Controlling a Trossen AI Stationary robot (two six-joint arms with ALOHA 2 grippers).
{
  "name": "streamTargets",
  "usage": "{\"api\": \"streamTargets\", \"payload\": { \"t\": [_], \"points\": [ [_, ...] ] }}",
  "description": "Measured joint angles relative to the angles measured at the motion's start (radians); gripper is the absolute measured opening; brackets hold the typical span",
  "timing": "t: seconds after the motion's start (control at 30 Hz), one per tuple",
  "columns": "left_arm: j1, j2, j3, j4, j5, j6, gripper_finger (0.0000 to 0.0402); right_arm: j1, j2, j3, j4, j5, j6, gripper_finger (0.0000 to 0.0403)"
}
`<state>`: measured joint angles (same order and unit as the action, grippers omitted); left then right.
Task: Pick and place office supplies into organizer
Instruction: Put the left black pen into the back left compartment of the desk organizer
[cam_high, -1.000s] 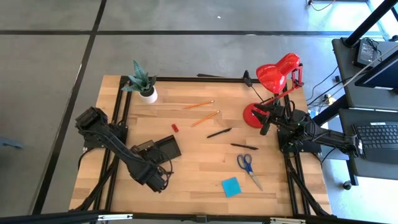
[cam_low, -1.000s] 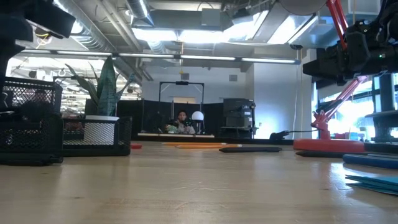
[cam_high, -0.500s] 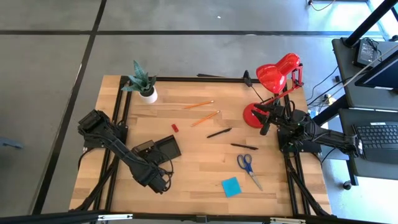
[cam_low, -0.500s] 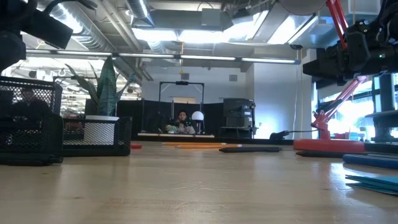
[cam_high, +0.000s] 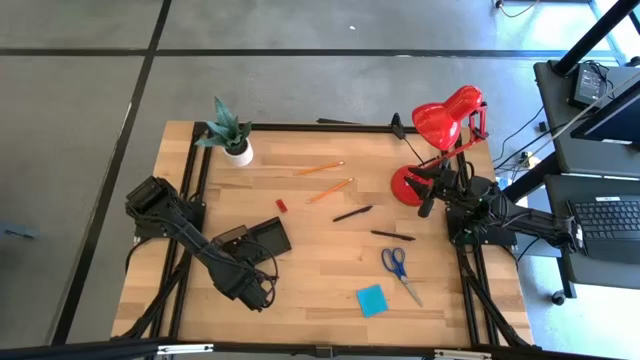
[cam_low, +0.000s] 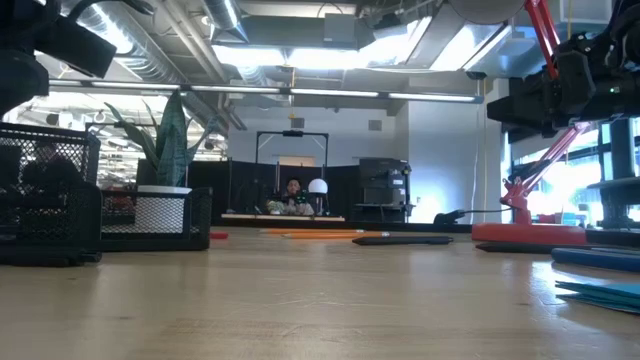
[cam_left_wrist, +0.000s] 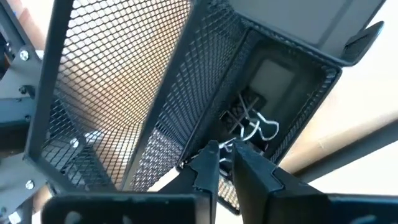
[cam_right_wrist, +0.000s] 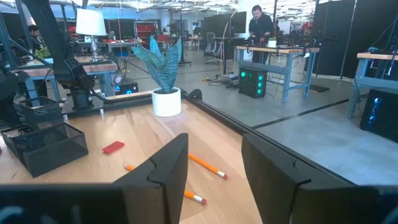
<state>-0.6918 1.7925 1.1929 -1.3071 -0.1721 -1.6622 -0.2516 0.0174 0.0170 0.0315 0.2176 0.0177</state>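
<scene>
The black mesh organizer (cam_high: 262, 238) stands at the table's left. My left gripper (cam_left_wrist: 225, 163) hangs over it, pointing steeply down into one compartment, its fingers a narrow gap apart. A black clip with silver wire handles (cam_left_wrist: 252, 124) lies in that compartment just below the fingertips. Two orange pencils (cam_high: 320, 168) (cam_high: 330, 190), a red piece (cam_high: 281, 205), two black pens (cam_high: 352, 213) (cam_high: 392, 236), blue-handled scissors (cam_high: 398, 268) and a blue sticky pad (cam_high: 371, 299) lie flat on the table. My right gripper (cam_right_wrist: 214, 168) waits open and level at the table's right edge. My left gripper comes from above, with its fingertips right at the clip's silver wire handle (cam_left_wrist: 231, 144). Whether they touch it I cannot tell. The clip's body rests on the compartment's floor.
A red desk lamp (cam_high: 440, 130) stands at the far right next to my right arm. A potted plant (cam_high: 228, 135) stands at the far left corner. Bare wood lies between the organizer and the scattered supplies.
</scene>
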Motion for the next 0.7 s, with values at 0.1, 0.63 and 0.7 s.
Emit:
{"api": "streamTargets", "payload": {
  "t": [0.1,0.63,0.7],
  "points": [
    [0.000,-0.002,0.025,-0.013,0.020,-0.001,0.0055,0.000,0.000,0.000,0.000,0.000,0.000,0.0154],
    [-0.001,-0.049,0.218,0.271,-0.298,0.189,0.0064,0.000,0.000,0.000,0.000,0.000,0.000,0.0154],
    [0.001,-0.036,0.218,0.353,-0.321,0.337,0.0066,0.000,0.000,0.000,0.000,0.000,0.000,0.0154]
  ]
}}
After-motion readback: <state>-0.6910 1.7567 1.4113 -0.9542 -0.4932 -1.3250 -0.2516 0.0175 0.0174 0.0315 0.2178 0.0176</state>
